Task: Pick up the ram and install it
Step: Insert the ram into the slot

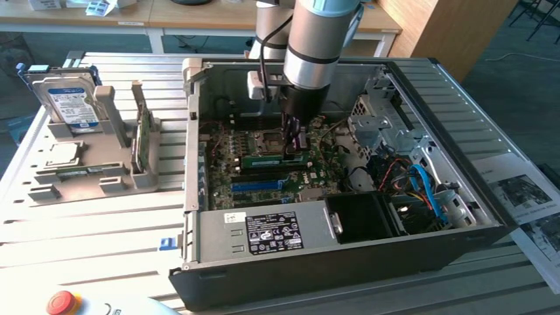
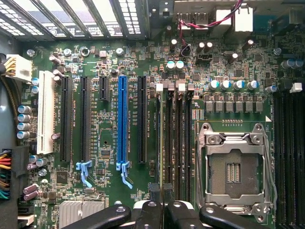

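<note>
Green ram (image 1: 262,159) pinched in hand (image 2: 161,191), at mobo slots (image 2: 177,143)

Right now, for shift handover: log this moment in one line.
pincer: down inside open computer case | ram: under pincer, at motherboard slots | hard drive: in holder

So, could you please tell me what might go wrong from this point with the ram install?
1. The gripper is shut on the ram, low over several narrow memory slots that lie side by side. A slight offset or tilt could jam the stick or put it in the wrong slot.
2. The uncovered CPU socket lies right beside those slots, so a slip sideways could strike it.
</note>
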Controlling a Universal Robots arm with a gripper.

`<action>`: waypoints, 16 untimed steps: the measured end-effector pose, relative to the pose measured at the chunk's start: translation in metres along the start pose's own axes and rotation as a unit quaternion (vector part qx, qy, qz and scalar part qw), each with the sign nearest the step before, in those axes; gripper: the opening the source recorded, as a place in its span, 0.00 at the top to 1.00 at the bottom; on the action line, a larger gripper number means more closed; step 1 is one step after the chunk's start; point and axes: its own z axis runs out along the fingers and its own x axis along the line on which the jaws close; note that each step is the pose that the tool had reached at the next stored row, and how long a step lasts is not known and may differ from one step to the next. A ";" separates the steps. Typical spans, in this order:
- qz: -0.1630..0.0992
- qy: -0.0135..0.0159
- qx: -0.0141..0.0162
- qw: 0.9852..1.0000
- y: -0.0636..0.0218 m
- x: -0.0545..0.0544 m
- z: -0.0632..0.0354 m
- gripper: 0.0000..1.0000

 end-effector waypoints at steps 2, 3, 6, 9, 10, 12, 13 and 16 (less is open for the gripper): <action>0.000 0.000 0.000 1.000 0.0000 0.000 0.0002 0.88; 0.000 0.000 0.000 1.000 0.0000 0.000 0.0004 0.88; 0.000 0.000 0.000 1.000 -0.0001 0.000 0.0009 0.88; 0.000 0.000 0.000 1.000 -0.0001 0.000 0.0015 0.88; 0.000 0.000 0.000 1.000 -0.0001 0.000 0.0017 0.88; 0.000 0.000 0.000 1.000 -0.0001 0.000 0.0018 0.88; 0.000 0.000 0.000 1.000 -0.0001 0.000 0.0018 0.88; 0.000 0.000 0.000 1.000 -0.0001 0.000 0.0019 0.88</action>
